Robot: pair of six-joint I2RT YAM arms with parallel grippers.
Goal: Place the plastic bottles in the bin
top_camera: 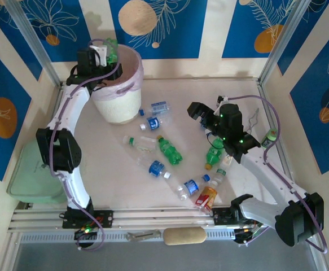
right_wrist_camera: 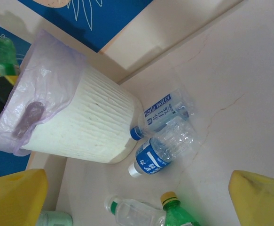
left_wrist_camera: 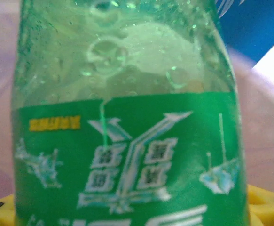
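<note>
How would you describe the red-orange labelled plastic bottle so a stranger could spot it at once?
Start at the pale tabletop and go to its near edge, just left of the right arm's black base. There a small plastic bottle lies beside a clear blue-labelled bottle. It alone carries a red-orange label.

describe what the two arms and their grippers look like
Both the left arm and right arm have white curved links joined by black housings, with a lilac cable running along each. Green lights glow on the right arm's wrist. The fingers are bright yellow.
</note>
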